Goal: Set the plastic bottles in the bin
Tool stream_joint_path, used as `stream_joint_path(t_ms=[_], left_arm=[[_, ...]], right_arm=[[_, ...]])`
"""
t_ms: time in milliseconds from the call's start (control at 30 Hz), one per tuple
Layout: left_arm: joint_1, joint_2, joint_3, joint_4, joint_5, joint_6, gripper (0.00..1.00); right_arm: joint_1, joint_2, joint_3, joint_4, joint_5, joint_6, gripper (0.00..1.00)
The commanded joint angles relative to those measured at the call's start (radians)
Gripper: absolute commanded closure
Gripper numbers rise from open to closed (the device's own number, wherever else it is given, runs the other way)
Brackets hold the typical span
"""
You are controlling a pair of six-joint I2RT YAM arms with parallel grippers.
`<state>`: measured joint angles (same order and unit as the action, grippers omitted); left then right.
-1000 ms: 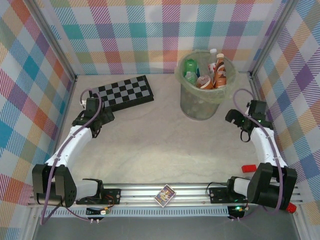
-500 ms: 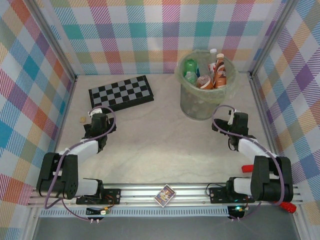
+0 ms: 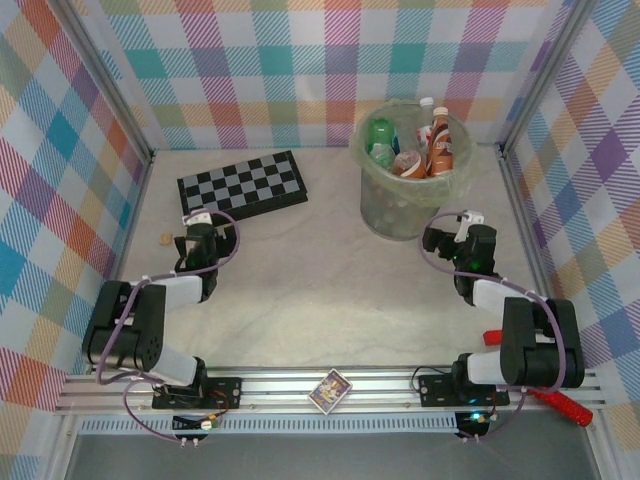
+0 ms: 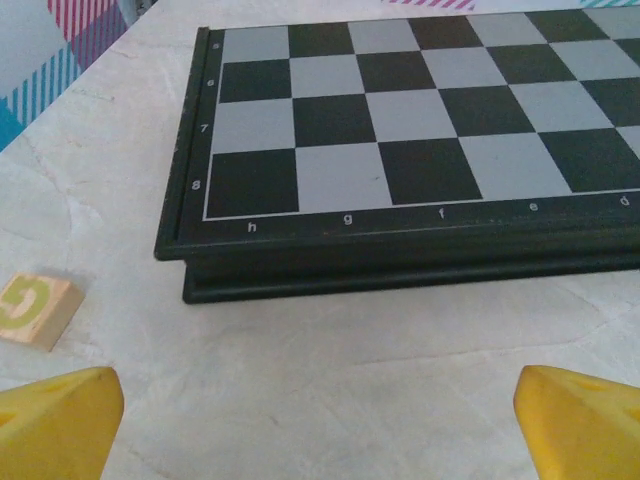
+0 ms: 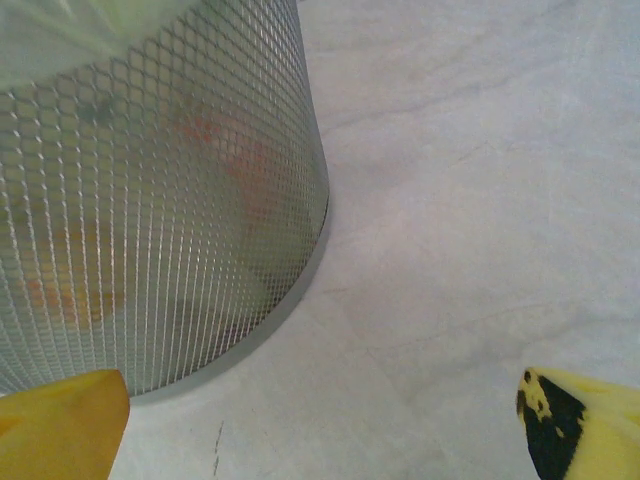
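Right gripper (image 5: 320, 425): jaws wide apart, holding nothing, low over worktop (image 5: 480, 200). Just beside it, ahead and to its left, stands bin (image 5: 150, 200), mesh wall close. Seen from above, bin sits by far edge, toward right corner. Inside are plastic bottles (image 3: 438, 140), mostly standing up, caps poking over rim.

Left gripper (image 4: 320, 420): jaws wide apart too, holding nothing. It faces chequered board (image 4: 400, 130) near far left corner, small wooden block (image 4: 32, 310) beside it.

Right arm is nearer bin. Every bottle seen sits in bin, so job looks done.
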<state>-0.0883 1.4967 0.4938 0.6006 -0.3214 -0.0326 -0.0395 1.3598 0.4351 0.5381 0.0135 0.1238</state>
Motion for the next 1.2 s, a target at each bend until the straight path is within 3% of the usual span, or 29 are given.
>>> stream_joint_path(t_ms=[0, 233, 333, 400, 467, 1167], left_arm=[[0.002, 0.035, -0.012, 0.091, 0.014, 0.005, 0.0], [0.001, 0.031, -0.049, 0.154, 0.025, 0.01, 0.0], [-0.014, 0.046, -0.061, 0.189, 0.037, 0.033, 0.0], [-0.017, 0.095, -0.113, 0.337, 0.014, 0.033, 0.0], [-0.023, 0.071, -0.095, 0.261, 0.012, 0.03, 0.0], [-0.021, 0.082, -0.101, 0.295, 0.009, 0.033, 0.0]], right_arm=[[0.004, 0.018, -0.026, 0.151, -0.018, -0.049, 0.01], [0.016, 0.181, -0.069, 0.388, -0.008, -0.062, 0.01], [0.032, 0.175, -0.056, 0.349, 0.013, -0.073, 0.01], [0.032, 0.172, -0.055, 0.344, 0.012, -0.071, 0.01], [0.032, 0.169, -0.052, 0.333, 0.013, -0.072, 0.01], [0.041, 0.17, -0.035, 0.304, 0.021, -0.084, 0.01]])
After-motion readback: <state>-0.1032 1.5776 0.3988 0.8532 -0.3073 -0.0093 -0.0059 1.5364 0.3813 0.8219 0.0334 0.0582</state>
